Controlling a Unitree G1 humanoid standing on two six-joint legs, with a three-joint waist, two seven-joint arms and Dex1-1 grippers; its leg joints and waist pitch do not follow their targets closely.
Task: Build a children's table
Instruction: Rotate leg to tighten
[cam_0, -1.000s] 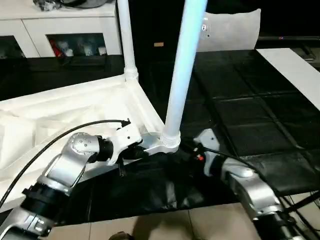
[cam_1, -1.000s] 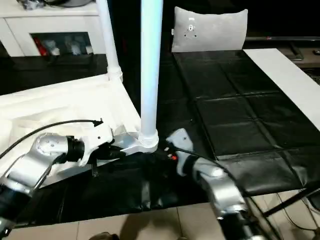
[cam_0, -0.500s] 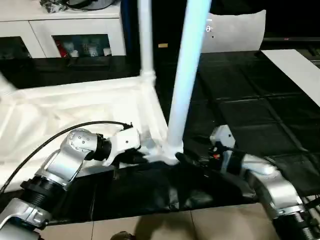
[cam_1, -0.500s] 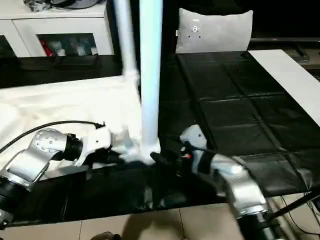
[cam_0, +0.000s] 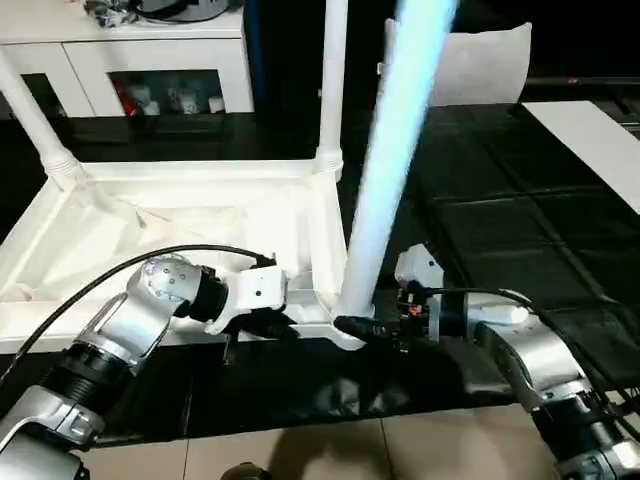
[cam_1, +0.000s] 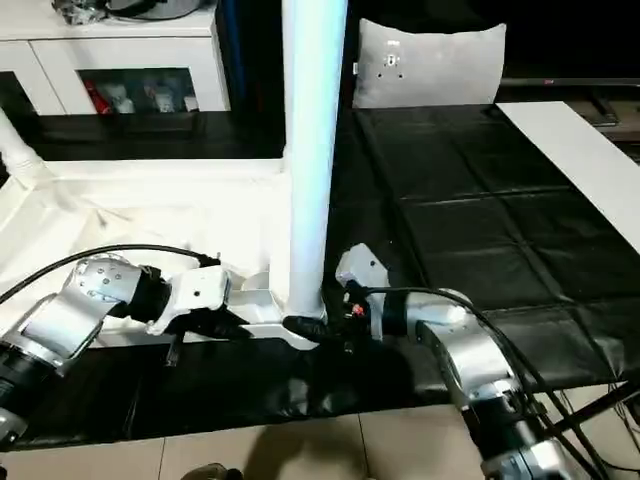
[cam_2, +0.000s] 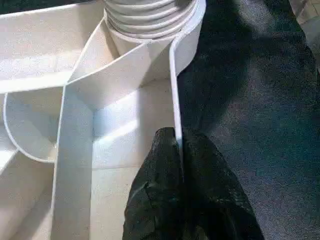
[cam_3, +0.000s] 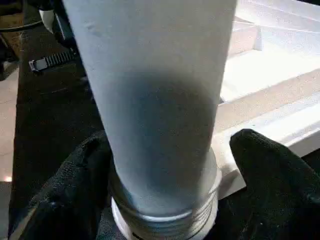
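Seating a leg in the upturned table top's near corner socket.

Three legs are standing in the table top (cam_0: 180, 215), which is lying underside up on the black mat (cam_0: 500, 230); a fourth is presumably outstanding. The left gripper (cam_2: 179, 150) is pinching the top's rim wall, while the right gripper (cam_3: 165, 165) is reaching in low, fingers apart around the near leg (cam_0: 395, 170) at its base.

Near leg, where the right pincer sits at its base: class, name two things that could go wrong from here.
1. The near leg leans, so it may be seated crooked in its corner socket and could jam or pop out.
2. The left pincer pinches only the thin rim of the top, which might slip or flex.
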